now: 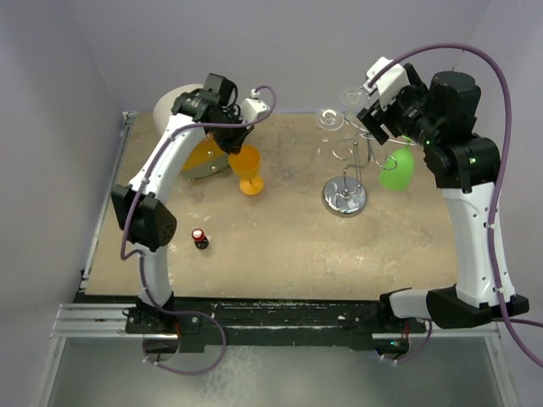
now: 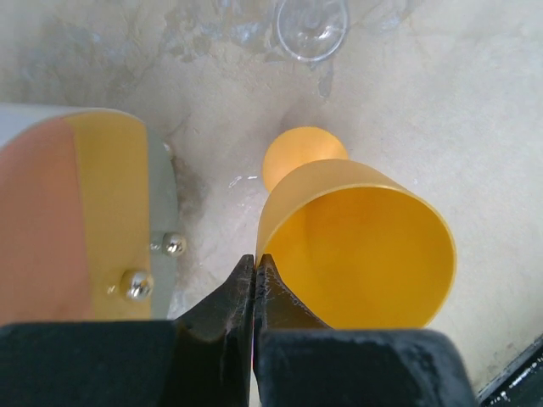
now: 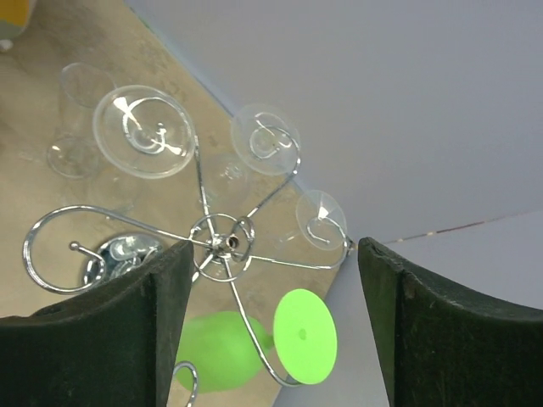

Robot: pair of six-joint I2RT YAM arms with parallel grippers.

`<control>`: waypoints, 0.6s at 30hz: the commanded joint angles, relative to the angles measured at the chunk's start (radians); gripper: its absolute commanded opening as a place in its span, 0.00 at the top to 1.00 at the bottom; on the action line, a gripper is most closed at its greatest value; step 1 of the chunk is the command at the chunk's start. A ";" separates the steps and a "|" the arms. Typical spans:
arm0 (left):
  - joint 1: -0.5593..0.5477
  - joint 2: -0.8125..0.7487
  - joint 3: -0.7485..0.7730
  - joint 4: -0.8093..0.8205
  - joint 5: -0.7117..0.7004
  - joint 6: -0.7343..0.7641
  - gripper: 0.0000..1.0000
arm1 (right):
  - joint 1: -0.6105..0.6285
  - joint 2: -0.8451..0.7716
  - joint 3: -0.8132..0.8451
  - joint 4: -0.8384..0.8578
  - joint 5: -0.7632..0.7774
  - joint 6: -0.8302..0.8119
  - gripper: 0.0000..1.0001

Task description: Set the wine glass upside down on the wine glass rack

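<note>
An orange wine glass (image 1: pixel 247 167) stands upright on the table at the back left. My left gripper (image 1: pixel 235 138) is at its top. In the left wrist view the jaws (image 2: pixel 255 259) are pressed together right at the near rim of the orange wine glass (image 2: pixel 356 246). The wine glass rack (image 1: pixel 345 165) stands right of centre on its chrome base (image 1: pixel 344 198). A green glass (image 1: pixel 397 168) hangs upside down from one arm, with clear glasses (image 1: pixel 331 119) in other loops. My right gripper (image 1: pixel 373 110) hovers open above the rack's hub (image 3: pixel 222 242), holding nothing.
A small red-capped bottle (image 1: pixel 199 238) stands near the left arm. A grey and orange box (image 2: pixel 85 220) lies just left of the orange glass. The white round shape at the back left is part of the box. One clear glass (image 2: pixel 311 30) stands on the table to the right of the orange one.
</note>
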 commanded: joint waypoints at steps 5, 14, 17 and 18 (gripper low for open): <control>0.008 -0.349 0.075 -0.011 0.141 0.025 1.00 | -0.008 -0.045 -0.056 0.073 -0.323 0.150 0.05; 0.008 -0.568 0.048 0.190 0.202 -0.092 1.00 | -0.009 -0.057 -0.094 0.170 -0.654 0.341 0.01; 0.008 -0.607 0.040 0.295 0.216 -0.133 1.00 | -0.011 -0.023 -0.107 0.240 -0.732 0.456 0.03; 0.009 -0.618 0.041 0.327 0.223 -0.148 1.00 | -0.011 -0.010 -0.110 0.264 -0.744 0.496 0.04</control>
